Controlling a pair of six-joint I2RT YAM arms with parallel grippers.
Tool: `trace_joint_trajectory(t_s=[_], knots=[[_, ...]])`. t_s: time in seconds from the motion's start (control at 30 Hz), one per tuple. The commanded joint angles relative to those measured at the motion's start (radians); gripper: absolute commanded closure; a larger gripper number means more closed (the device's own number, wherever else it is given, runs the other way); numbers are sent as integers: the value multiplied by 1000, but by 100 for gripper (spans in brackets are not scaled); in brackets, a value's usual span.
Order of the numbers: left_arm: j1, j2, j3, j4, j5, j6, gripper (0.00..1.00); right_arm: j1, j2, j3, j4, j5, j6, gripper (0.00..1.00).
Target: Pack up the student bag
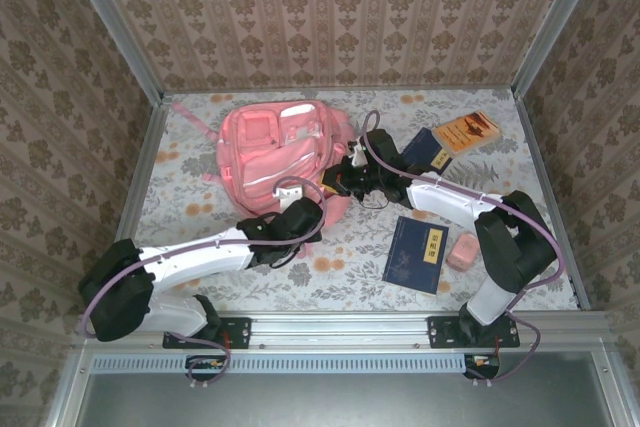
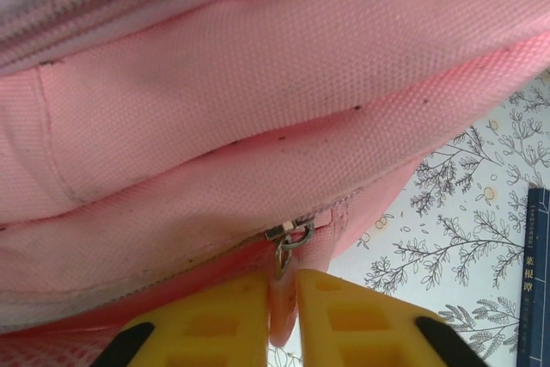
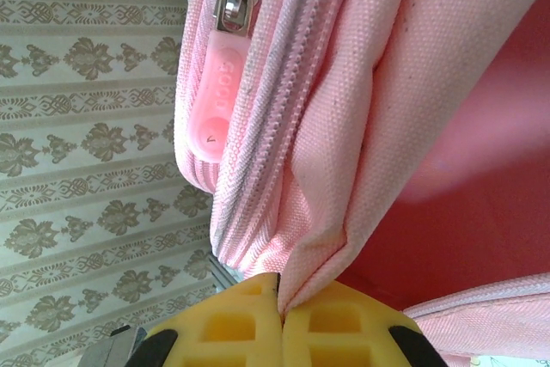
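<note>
The left claw (image 2: 282,320) is closed on the pink zip pull (image 2: 281,294) at the 6 o'clock edge of the student bag (image 1: 272,152). The right claw (image 3: 279,298) is clamped on a fold of bag fabric near 4 o'clock. The bag is laid toward 11 o'clock on the desk (image 1: 345,247).
</note>
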Motion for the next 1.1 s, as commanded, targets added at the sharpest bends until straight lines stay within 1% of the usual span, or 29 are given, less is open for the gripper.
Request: trace_joint_trajectory(t_s=[0.0,0.13,0.2,0.33,0.43,0.5,0.63,0.83,1.07], knots=[[10,-4,44,-10,-34,29,91,12,-35,16,0,-53,-10,96],[15,-7,45,-13,-24,59,100,12,-50,28,-51,-20,-31,96],[18,-10,52,-29,-20,73,100,11,-59,34,-85,7,-45,96],[29,-22,71,-111,-20,97,100,-5,-86,34,-171,67,-78,97],[39,-49,67,-169,-15,133,100,-38,-113,23,-238,118,-108,97],[48,-73,56,-183,12,174,100,-63,-124,21,-271,139,-127,98],[84,-119,16,-199,92,250,100,-114,-115,32,-316,147,-159,98],[145,-201,-62,-163,156,304,100,-167,-64,50,-324,133,-168,98],[201,-207,-94,-146,174,322,100,-186,-31,72,-355,127,-202,97]])
